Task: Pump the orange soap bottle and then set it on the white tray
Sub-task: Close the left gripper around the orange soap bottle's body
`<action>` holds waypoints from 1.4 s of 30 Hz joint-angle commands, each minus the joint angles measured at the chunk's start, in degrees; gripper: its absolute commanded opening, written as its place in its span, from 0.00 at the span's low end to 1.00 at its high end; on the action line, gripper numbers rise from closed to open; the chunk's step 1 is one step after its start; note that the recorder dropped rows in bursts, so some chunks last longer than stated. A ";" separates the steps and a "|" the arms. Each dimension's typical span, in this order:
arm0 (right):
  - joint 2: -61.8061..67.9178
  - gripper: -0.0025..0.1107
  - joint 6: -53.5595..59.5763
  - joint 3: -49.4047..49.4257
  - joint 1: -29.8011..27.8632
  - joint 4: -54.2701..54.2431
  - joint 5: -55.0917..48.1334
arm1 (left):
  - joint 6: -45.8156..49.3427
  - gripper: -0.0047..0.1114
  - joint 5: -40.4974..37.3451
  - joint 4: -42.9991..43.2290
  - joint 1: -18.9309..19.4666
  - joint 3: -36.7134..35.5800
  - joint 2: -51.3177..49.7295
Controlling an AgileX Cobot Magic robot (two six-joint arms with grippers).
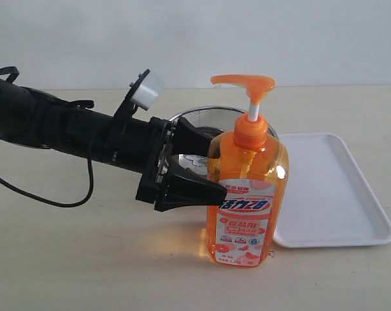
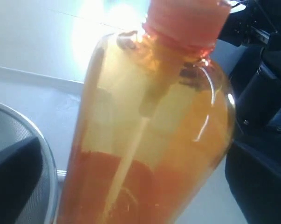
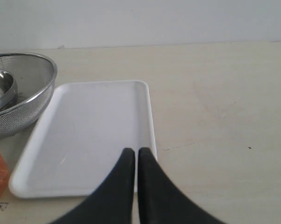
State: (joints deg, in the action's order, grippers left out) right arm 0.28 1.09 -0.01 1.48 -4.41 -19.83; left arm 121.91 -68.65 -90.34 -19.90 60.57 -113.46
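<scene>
The orange soap bottle (image 1: 247, 188) stands upright on the table, pump head (image 1: 246, 82) raised, just left of the white tray (image 1: 331, 188). My left gripper (image 1: 218, 167) is open wide and straddles the bottle's body; one finger (image 1: 192, 193) reaches its near side and the other passes behind it. In the left wrist view the bottle (image 2: 149, 154) fills the frame, with small gaps beside it. My right gripper (image 3: 135, 154) is shut with nothing in it, hovering in front of the tray (image 3: 93, 126).
A steel mesh bowl (image 1: 201, 120) sits right behind the bottle and the left gripper, touching the tray's far left corner. It also shows in the right wrist view as the bowl (image 3: 23, 93). A black cable (image 1: 46, 194) hangs in a loop from the left arm.
</scene>
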 commanded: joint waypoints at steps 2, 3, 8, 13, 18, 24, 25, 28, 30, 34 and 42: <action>-0.28 0.02 0.14 0.01 -0.27 0.26 0.73 | 0.23 0.99 -0.35 -1.79 -0.29 0.40 0.05; -0.28 0.02 0.14 0.01 -0.27 0.26 0.73 | 0.23 0.99 -0.48 -1.79 -0.50 0.68 0.05; -0.28 0.02 0.02 0.01 -0.27 0.26 0.73 | 0.23 0.99 2.42 -0.01 -0.84 3.43 -0.06; -0.28 0.02 0.02 0.01 -0.27 0.26 0.73 | 0.23 0.99 1.76 0.40 -0.84 3.74 -1.99; -0.28 0.02 0.02 0.01 -0.27 0.26 0.73 | 0.23 0.99 -1.23 -0.71 -0.84 5.10 -5.89; -0.28 0.02 0.02 0.01 -0.27 0.26 0.73 | 0.23 0.99 -1.31 -1.07 -2.04 9.10 -7.60; -0.28 0.02 0.02 0.01 -0.27 0.26 0.73 | 0.23 0.99 -1.31 -1.07 -2.52 9.62 -7.94; -0.28 0.02 0.02 0.01 -0.27 0.26 0.73 | 0.23 0.99 -1.31 -1.07 -3.55 10.39 -8.82; -0.28 0.02 0.02 0.01 -0.27 0.26 0.73 | 0.23 0.99 -1.31 -0.91 -3.91 10.39 -8.82; -0.28 0.02 0.02 0.01 -0.27 0.26 0.73 | 0.23 0.99 -1.31 -0.91 -4.17 10.39 -8.82; -0.28 0.02 0.02 0.01 -0.27 0.26 0.73 | 0.23 0.99 -1.31 -1.74 -4.39 10.39 -8.82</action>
State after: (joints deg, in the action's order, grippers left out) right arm 0.28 0.99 -0.01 1.48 -4.41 -19.83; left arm 121.91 -69.58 -90.98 -23.84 70.59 -122.23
